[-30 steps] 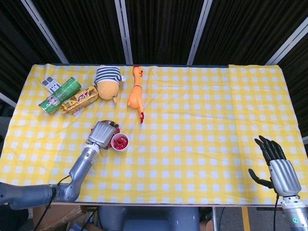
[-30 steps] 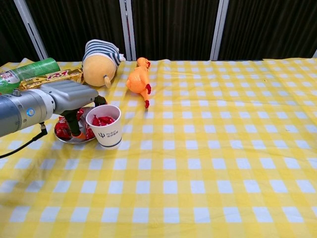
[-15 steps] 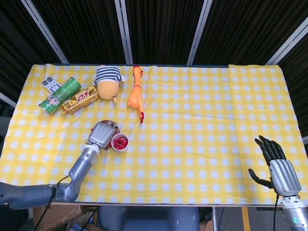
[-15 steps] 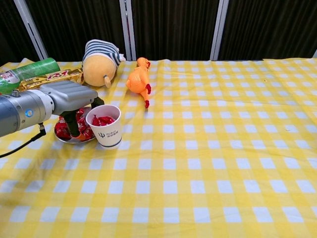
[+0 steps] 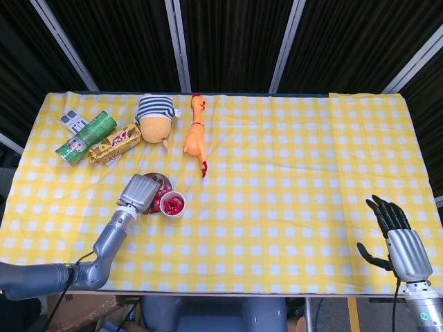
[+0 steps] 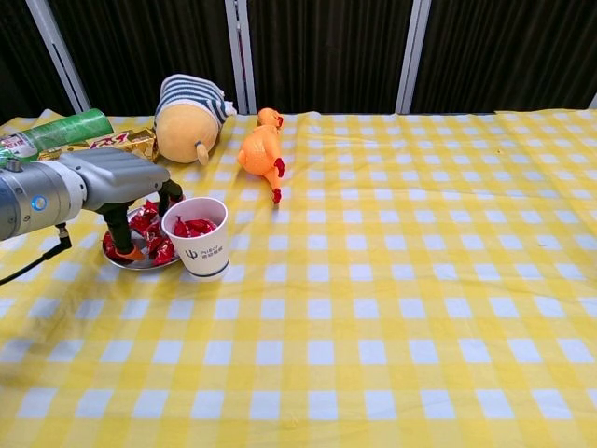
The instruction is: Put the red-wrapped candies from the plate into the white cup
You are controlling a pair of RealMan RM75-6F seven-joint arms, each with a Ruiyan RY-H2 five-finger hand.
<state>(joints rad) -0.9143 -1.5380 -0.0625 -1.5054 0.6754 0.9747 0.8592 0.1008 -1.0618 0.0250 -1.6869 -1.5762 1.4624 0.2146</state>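
Shifted leftward since a second ago, the left hand (image 6: pixel 117 182) now hangs over the near-left side of the plate (image 6: pixel 131 262), fingers pointing down among the red-wrapped candies (image 6: pixel 147 231) — whether it pinches one I cannot tell. More candies lie in the white cup (image 6: pixel 201 246), which stands just beside the plate on the table (image 6: pixel 392 308). Far off at the table's right corner, the right hand (image 5: pixel 399 242) holds nothing, fingers spread — unmoved.
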